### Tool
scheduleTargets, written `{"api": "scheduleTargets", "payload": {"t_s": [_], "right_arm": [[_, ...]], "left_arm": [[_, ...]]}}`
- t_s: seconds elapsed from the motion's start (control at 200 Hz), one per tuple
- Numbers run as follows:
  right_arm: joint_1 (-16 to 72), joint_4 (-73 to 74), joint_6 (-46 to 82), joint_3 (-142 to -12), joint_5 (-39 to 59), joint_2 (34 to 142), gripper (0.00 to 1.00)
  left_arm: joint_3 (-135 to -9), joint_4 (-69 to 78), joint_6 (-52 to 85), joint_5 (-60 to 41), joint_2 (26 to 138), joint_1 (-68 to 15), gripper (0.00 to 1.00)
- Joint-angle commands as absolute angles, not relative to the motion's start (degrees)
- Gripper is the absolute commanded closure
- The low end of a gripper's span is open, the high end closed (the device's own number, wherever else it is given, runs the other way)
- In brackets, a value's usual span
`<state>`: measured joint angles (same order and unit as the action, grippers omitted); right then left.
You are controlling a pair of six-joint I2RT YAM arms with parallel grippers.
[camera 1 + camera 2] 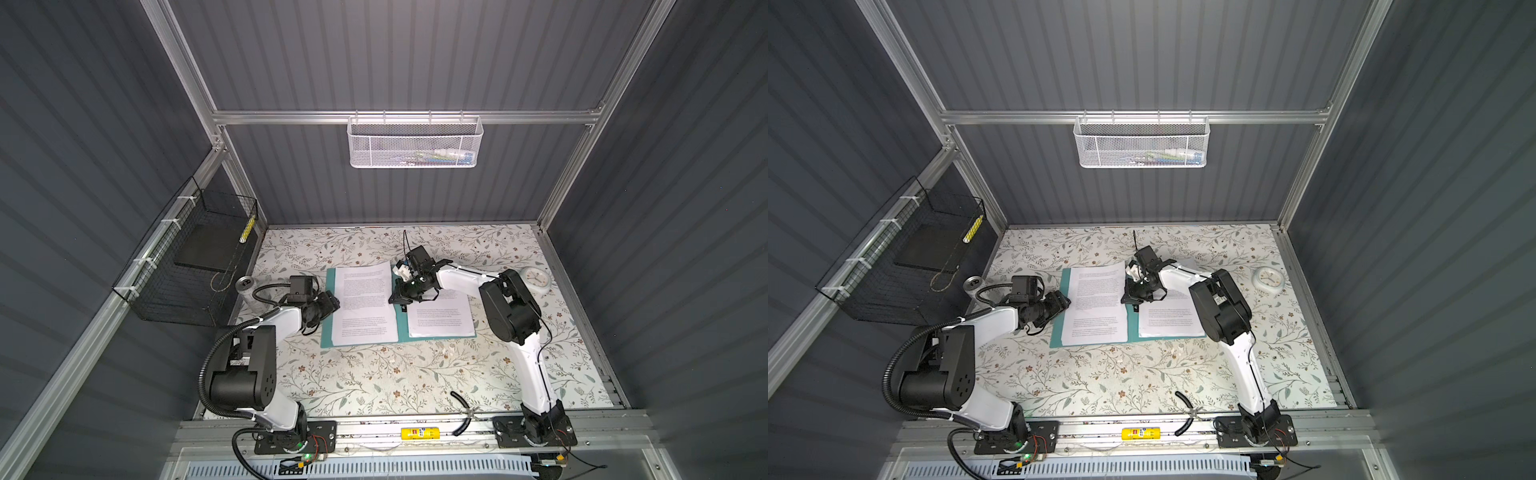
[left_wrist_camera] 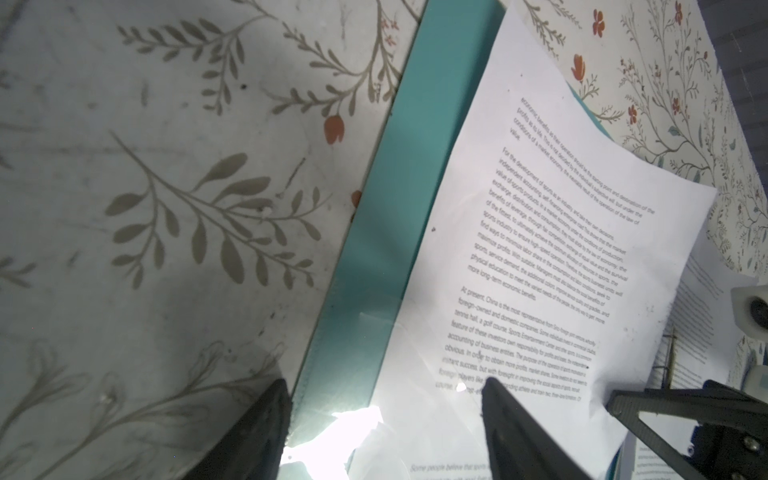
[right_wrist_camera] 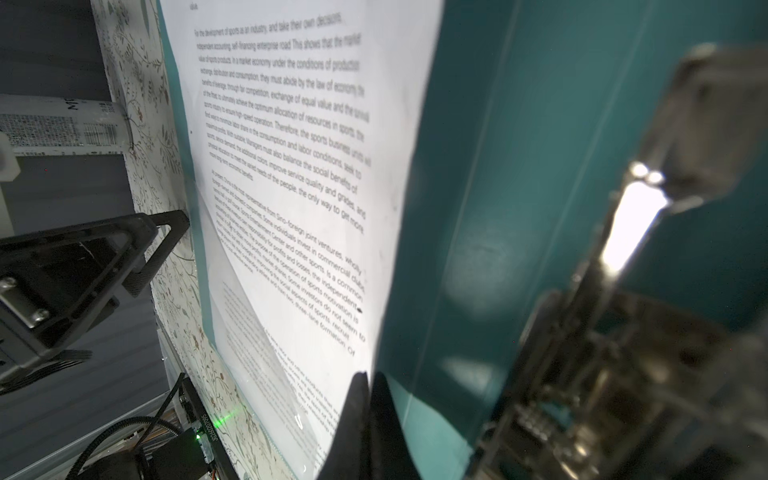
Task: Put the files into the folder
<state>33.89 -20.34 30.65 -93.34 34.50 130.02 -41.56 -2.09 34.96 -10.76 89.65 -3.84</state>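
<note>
The teal folder (image 1: pixel 329 334) (image 1: pixel 1057 337) lies open on the floral table, its metal clip (image 3: pixel 631 224) along the spine. A stack of white printed files (image 1: pixel 363 307) (image 1: pixel 1096 307) covers its left half, and another sheet (image 1: pixel 440 320) lies on the right half. My right gripper (image 1: pixel 392 299) (image 3: pixel 370 376) is at the spine, shut on the right edge of the top left sheet (image 3: pixel 299 166), which curves up slightly. My left gripper (image 1: pixel 335 304) (image 2: pixel 384 382) is open at the folder's left edge (image 2: pixel 386 208), one finger over the table and one over the sheet (image 2: pixel 519 249).
A white clock (image 1: pixel 536 280) lies right of the folder. A can (image 1: pixel 247 291) stands at the left wall by a black wire basket (image 1: pixel 187 270). A white mesh basket (image 1: pixel 415 141) hangs on the back wall. A pair of black-handled pliers lies near the front rail.
</note>
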Motion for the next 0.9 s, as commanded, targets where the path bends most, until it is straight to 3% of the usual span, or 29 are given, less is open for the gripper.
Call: {"api": "scheduleTargets", "payload": {"t_s": [0.0,0.375,0.896], "right_arm": [[34.7,-19.4,33.0,-92.9,35.0,130.2,1.00],[35.1,-9.6,43.2,-86.5,33.3,128.2,1.00],[32.6,-9.4,42.8,-84.1,30.9,124.4,1.00]], "left_arm": [[-39.7,-6.9,34.5,-11.2,91.7,-4.3,0.26],[-39.5,-6.7,34.5,-11.2,91.7,-4.3,0.26],[-39.3,-6.3,34.6,-11.4,91.8,-4.3,0.26]]}}
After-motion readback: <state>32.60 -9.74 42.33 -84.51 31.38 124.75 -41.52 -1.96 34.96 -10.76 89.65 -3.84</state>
